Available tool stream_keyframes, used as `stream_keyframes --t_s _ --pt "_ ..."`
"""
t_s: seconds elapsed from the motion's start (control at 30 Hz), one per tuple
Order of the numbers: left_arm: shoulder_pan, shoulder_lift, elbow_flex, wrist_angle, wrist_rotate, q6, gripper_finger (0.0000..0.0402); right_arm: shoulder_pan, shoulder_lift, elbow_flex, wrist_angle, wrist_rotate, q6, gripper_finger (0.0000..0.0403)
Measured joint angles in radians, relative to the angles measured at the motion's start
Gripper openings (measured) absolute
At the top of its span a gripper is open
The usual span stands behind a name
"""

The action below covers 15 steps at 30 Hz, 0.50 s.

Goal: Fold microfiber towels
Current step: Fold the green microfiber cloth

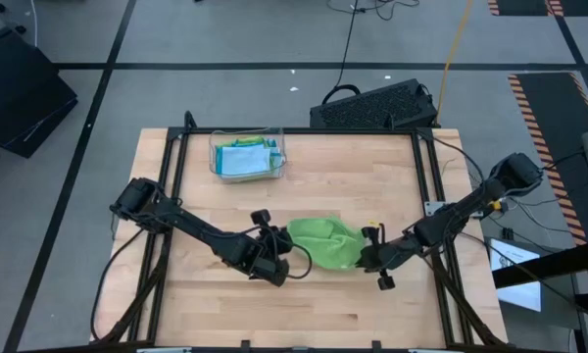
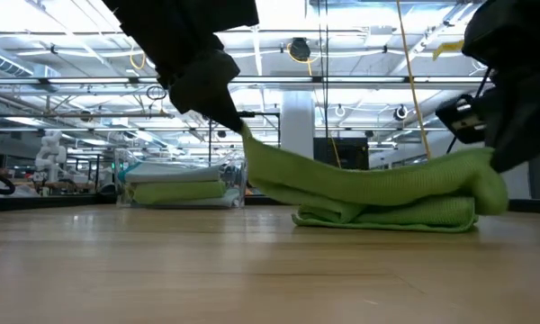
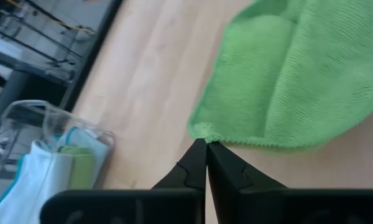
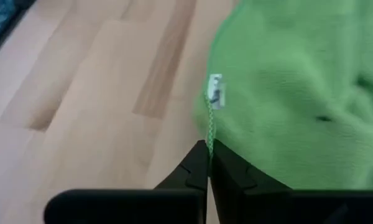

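A lime green microfiber towel lies bunched in the middle of the wooden table, between my two grippers. My left gripper stands at its left end and is shut on a corner. My right gripper stands at its right end, shut on the towel's edge near a small white tag. In the low view the towel's left end is raised and its lower folds rest on the table. My left gripper pinches a corner of the green towel between its two fingertips, slanting down from the table's left. That corner is lifted, and the towel slopes down from it to the table. My right gripper pinches the towel's stitched edge just below the white tag, between its fingertips, slanting down from the table's right. That end is raised a little above the table.
A clear plastic tray with folded blue and green towels stands at the far left of the table. A black keyboard-like box sits beyond the far edge. Bare wood lies in front of the towel.
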Motion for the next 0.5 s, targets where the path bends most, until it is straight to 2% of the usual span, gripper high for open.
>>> stream_keyframes --t_s 0.13,0.27,0.5 --pt "0.0 0.0 -0.001 0.003 0.041 0.03 0.0008 0.004 -0.03 0.0 -0.016 0.059 -0.003 0.0003" --pt "0.0 0.0 -0.001 0.006 0.066 0.067 0.0004 0.004 -0.033 0.0 -0.033 0.068 -0.005 0.0003" --pt "-0.003 0.0 -0.04 0.022 0.066 0.081 0.0068 0.004 -0.033 0.0 -0.064 0.137 -0.005 0.0003"
